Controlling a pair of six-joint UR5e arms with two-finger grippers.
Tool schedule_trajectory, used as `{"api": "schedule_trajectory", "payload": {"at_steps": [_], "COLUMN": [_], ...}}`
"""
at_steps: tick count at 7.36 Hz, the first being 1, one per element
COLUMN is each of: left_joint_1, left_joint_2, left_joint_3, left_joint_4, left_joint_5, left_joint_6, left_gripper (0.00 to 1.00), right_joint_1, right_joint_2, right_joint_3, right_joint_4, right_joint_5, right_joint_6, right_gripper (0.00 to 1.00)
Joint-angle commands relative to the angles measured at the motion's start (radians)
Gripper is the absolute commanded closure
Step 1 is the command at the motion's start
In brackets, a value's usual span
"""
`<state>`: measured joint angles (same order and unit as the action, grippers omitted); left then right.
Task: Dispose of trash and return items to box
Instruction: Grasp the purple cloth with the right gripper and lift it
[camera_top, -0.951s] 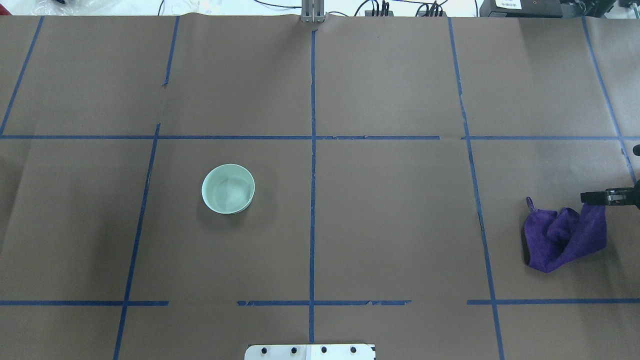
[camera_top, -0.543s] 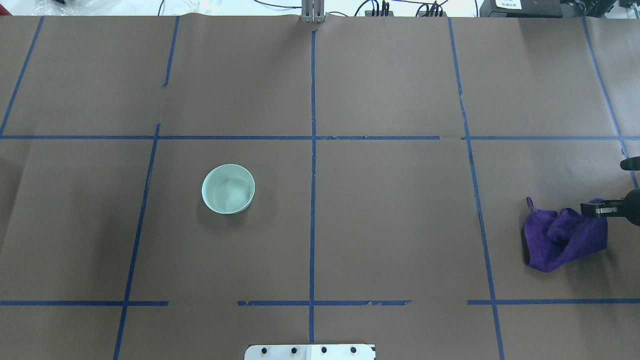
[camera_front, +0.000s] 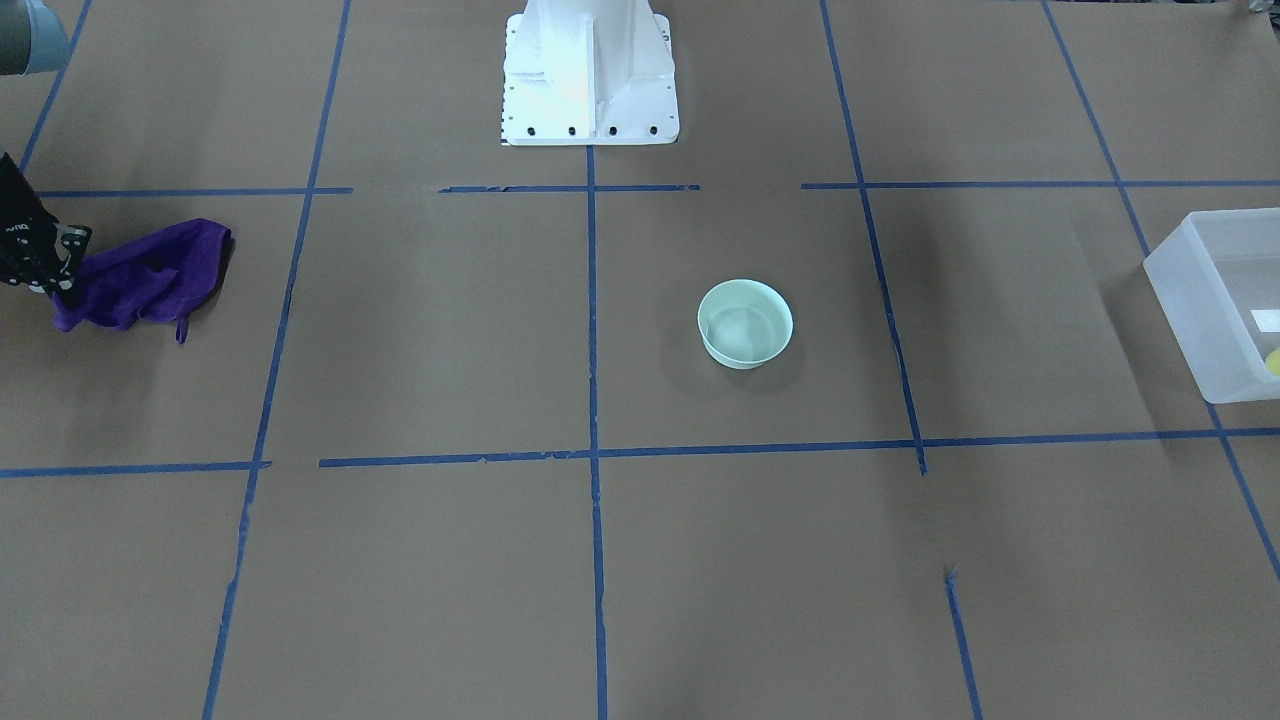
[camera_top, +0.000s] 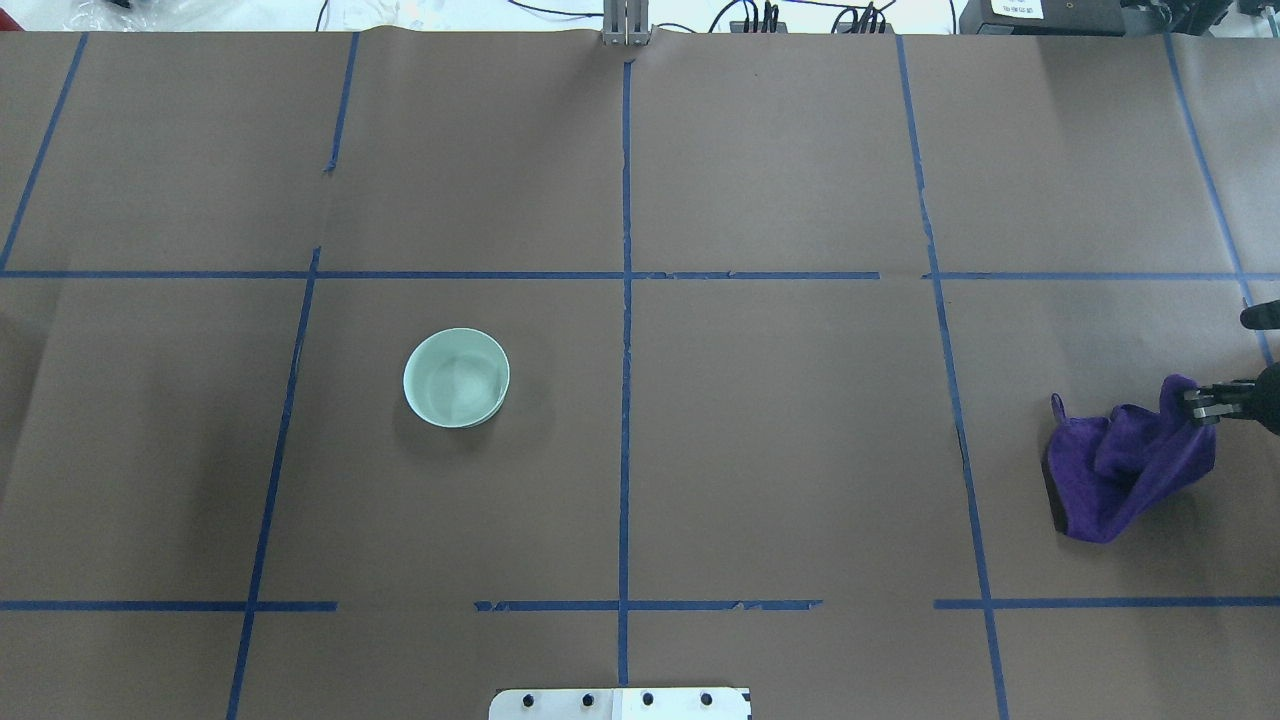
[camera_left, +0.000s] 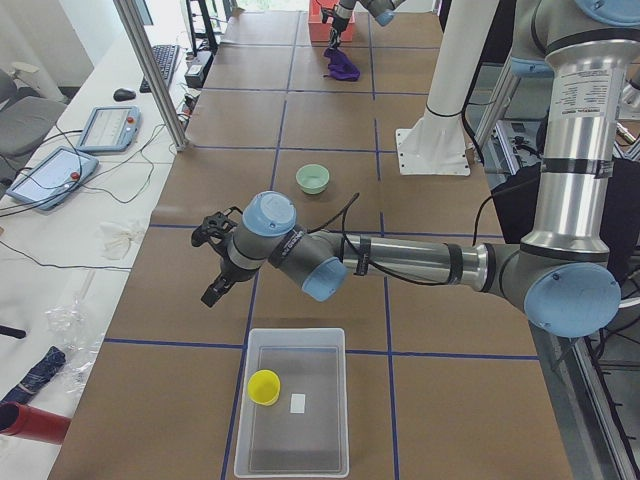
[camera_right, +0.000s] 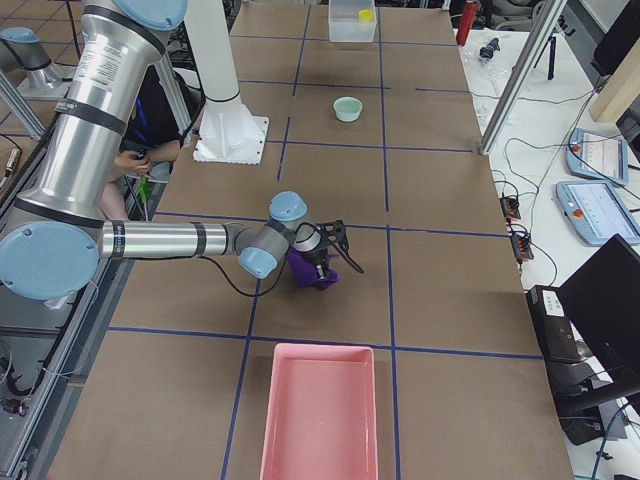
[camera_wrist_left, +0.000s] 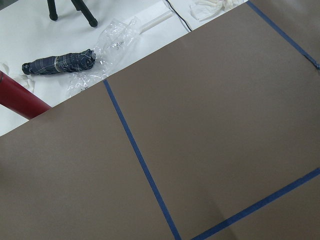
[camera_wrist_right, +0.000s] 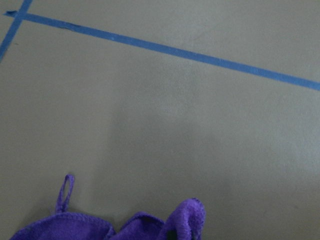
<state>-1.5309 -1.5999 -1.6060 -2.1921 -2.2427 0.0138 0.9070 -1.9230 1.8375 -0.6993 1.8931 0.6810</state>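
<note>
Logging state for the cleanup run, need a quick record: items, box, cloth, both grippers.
bowl: upright on table, robot's left half, no gripper near
cup: in box
purple cloth: crumpled on table, one edge raised
right gripper: appears shut on purple cloth
left gripper: above table near box, open/shut unclear
pink tray: table's right end, past purple cloth

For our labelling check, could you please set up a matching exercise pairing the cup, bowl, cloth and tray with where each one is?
Things:
1. yellow cup
2. mint bowl
3. purple cloth
4. pink tray

Places:
A. at the right gripper
B. inside the box
C. standing alone on the table
D. at the table's end on the robot's right

Pairs: 1-B, 2-C, 3-A, 4-D
</note>
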Motion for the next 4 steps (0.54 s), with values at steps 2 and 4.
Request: {"api": "schedule_trajectory", "payload": {"at_steps": [2, 4], "left_joint_1": [0.000, 0.000], "left_joint_2": [0.002, 0.002], "left_joint_3": [-0.002, 0.000], "left_joint_4": [0.000, 0.000], "left_joint_5": [-0.002, -0.002], "left_joint_6": [0.000, 0.000], "left_gripper": [0.00, 0.00], "right_joint_1": [0.402, 0.551], "right_joint_2": [0.004, 0.018], "right_joint_3": [0.127, 0.227], "right_joint_4": [-0.234, -0.499], "right_joint_5": [0.374, 0.463], "right_joint_6": [-0.356, -0.574], "right_gripper": [1.00, 1.00]}}
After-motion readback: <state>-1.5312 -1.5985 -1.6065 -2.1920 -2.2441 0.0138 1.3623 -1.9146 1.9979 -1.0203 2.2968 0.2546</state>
